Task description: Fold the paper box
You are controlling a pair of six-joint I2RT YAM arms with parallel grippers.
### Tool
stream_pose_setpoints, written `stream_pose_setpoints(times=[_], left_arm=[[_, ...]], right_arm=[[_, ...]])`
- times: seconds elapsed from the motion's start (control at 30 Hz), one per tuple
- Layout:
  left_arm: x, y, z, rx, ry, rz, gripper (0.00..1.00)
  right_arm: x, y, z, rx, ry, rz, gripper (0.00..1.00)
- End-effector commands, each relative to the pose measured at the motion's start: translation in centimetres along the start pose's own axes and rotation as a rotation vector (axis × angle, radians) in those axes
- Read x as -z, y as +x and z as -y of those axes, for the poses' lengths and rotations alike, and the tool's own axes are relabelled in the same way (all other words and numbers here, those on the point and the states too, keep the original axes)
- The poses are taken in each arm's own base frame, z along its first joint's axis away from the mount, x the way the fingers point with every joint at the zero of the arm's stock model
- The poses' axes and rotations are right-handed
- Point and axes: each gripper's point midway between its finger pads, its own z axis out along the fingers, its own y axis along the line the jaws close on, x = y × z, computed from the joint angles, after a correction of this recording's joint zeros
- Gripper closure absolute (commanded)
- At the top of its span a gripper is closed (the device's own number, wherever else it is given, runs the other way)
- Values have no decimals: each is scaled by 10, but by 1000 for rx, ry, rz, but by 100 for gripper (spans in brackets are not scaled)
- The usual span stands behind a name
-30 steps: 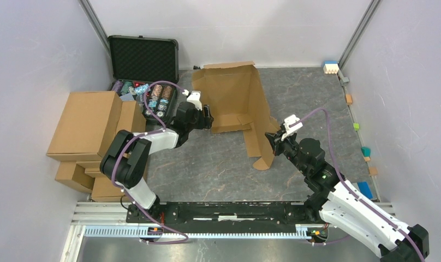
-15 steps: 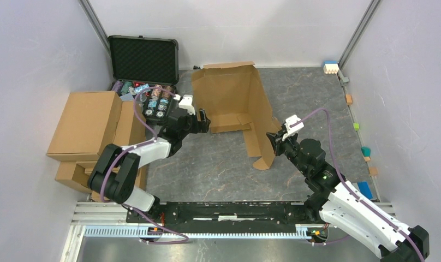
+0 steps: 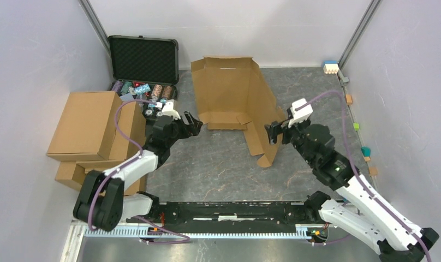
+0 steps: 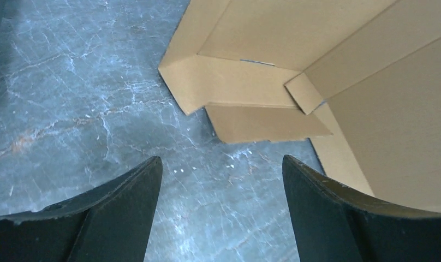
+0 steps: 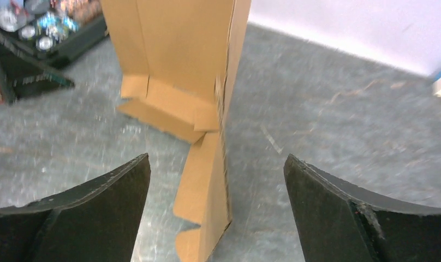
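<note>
**Status: sheet partly raised, both pincers free**

The left pincer [image 3: 192, 122] is spread wide and holds nothing. In the left wrist view its two fingers [image 4: 120, 202] frame bare table [image 4: 71, 98], with the cardboard just beyond them. The right pincer [image 3: 273, 132] is also spread wide and empty. It sits just beside the near edge of the upright side panel, and we cannot tell whether it touches.

The paper box [image 3: 229, 93] stands in the middle of the table, between and beyond the two pincers. We judge the task to be at an early stage:

1. Done: a back panel and a right side panel are raised and meet at a corner.
2. Left: the walls are not locked, the near flaps lie loose, and no lid is closed.

Each view adds something:

- The left wrist view shows the inner corner of the box [image 4: 327, 65], with a small tab and a flap lying flat on the table.
- The right wrist view is somewhat blurred. It shows the side panel [image 5: 174, 49] edge-on, with its notched lower end.
- Only the top view shows the stack of cartons [image 3: 87, 125] at the left; it also shows the open black case [image 3: 143, 57] at the far left.
</note>
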Motion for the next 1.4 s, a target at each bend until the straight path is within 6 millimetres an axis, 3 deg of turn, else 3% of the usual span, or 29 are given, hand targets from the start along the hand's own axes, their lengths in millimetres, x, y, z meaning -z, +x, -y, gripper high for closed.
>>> stream_pose_setpoints(times=[0.0, 0.13, 0.23, 0.3, 0.4, 0.5, 0.67, 0.7, 0.8, 0.87, 0.97, 1.07, 1.23, 1.3, 1.37], left_arm=[[25, 7, 7, 118, 8, -21, 14], [32, 18, 4, 146, -3, -44, 14], [31, 26, 1, 171, -12, -65, 14], [30, 29, 2, 191, -11, -80, 14], [30, 34, 4, 222, -4, -99, 14], [33, 37, 6, 241, 4, -105, 14], [37, 44, 8, 281, 19, -120, 12], [37, 45, 10, 289, 26, -125, 12], [38, 47, 14, 317, 43, -144, 12], [37, 49, 15, 343, 39, -151, 13], [36, 57, 17, 406, 54, -167, 13], [28, 61, 27, 471, 100, -181, 13], [10, 47, 39, 481, 137, -177, 13], [6, 40, 44, 484, 152, -174, 13], [8, 36, 46, 493, 155, -163, 13]], right_arm=[[13, -65, 21, 36, 102, 67, 2], [4, -109, 19, 112, 96, 46, 2], [-17, -143, 14, 170, 91, -4, 2], [-37, -155, 19, 209, 141, -55, 2], [-73, -156, 23, 257, 162, -163, 2], [-105, -142, 32, 260, 148, -278, 2], [-141, -85, 72, 219, 151, -430, 16], [-145, -74, 71, 201, 108, -451, 21], [-144, -54, 68, 149, 37, -459, 62], [-138, -53, 68, 128, 41, -424, 84], [-126, -50, 78, 66, 74, -368, 95], [-116, -37, 84, -14, 50, -344, 96], [-99, -8, 79, -78, 39, -337, 95], [-90, 12, 73, -128, 41, -337, 91], [-78, 46, 66, -209, 55, -331, 82]])
